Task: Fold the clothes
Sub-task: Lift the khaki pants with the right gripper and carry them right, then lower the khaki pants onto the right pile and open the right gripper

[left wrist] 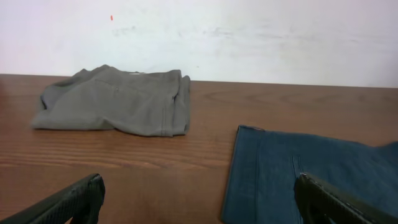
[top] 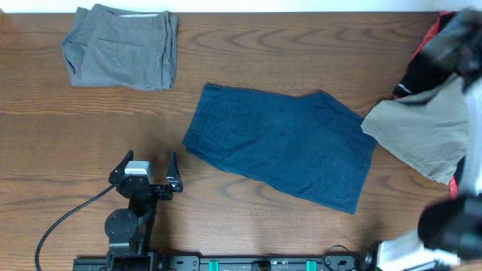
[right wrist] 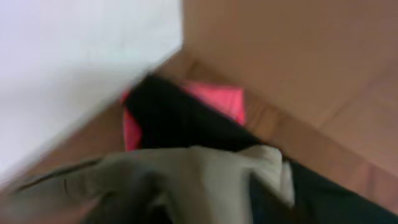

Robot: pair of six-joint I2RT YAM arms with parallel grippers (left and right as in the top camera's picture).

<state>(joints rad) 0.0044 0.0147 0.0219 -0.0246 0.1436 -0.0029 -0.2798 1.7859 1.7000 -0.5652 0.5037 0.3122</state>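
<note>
A blue pair of shorts [top: 282, 143] lies flat in the middle of the table and also shows in the left wrist view [left wrist: 305, 174]. A folded grey garment [top: 120, 47] sits at the back left [left wrist: 118, 102]. My left gripper [top: 148, 159] is open and empty, low over bare wood just left of the blue shorts [left wrist: 199, 186]. My right gripper [top: 448, 53] is blurred at the far right and is letting go of a khaki garment [top: 422, 132], which hangs past the blue shorts' right edge. In the right wrist view the khaki cloth [right wrist: 205, 180] covers the jaws.
A black and red garment [top: 412, 75] lies at the back right under the right arm [right wrist: 174, 118]. The wooden table [top: 60, 150] has bare wood at the front left. A white wall [left wrist: 249, 37] stands behind the table.
</note>
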